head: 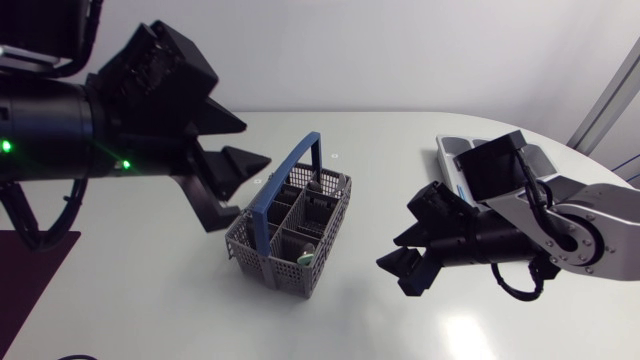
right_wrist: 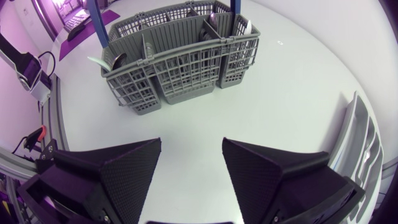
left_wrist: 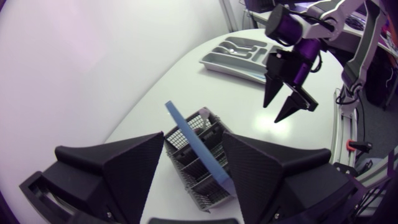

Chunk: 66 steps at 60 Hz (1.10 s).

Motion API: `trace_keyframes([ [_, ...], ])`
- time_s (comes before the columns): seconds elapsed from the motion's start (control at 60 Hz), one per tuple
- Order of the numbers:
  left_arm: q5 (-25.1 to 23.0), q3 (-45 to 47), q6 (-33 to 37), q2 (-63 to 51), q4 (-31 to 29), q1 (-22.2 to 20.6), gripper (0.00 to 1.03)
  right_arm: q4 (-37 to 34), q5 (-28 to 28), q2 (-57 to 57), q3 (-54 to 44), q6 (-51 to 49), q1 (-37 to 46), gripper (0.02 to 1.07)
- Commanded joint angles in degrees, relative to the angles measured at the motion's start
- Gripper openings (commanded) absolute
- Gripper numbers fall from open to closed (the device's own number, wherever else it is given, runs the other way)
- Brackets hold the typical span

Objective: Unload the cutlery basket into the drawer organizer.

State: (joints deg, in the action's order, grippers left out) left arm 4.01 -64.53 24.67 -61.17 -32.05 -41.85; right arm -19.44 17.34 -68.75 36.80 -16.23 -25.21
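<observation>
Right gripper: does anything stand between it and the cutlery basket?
Nothing visible does. The open right gripper faces the cutlery basket across bare table; the left gripper hangs at the basket's far side.

The left arm, a thick black link dotted with small green lights, comes in from the left side and ends in the left gripper. Its two broad wedge fingers are spread apart and point inward and slightly down. The right arm, silver-grey with black joints, comes in from the right side, bends at the wrist and carries the right gripper, fingers likewise spread, aimed back toward the left gripper and well apart from it.
</observation>
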Motion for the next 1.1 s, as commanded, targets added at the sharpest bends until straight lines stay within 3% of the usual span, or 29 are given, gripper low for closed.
trace_keyframes([
  [0.0,0.9,1.3,0.0,-0.9,-1.2,-3.9,0.67,-0.2,0.1,0.9,-2.1,-2.0,1.3,0.78],
  [0.217,1.0,2.6,0.4,-5.7,-2.9,-10.4,0.67,-0.2,1.5,1.5,-3.8,-4.9,4.3,0.79],
  [0.783,5.1,6.3,1.2,-12.6,-4.7,-14.6,0.61,1.2,2.3,0.6,-5.4,-6.1,5.2,0.81],
  [1.083,9.2,7.8,1.5,-15.8,-1.6,-16.0,0.59,1.3,2.3,0.1,-5.5,-6.0,4.7,0.82],
])
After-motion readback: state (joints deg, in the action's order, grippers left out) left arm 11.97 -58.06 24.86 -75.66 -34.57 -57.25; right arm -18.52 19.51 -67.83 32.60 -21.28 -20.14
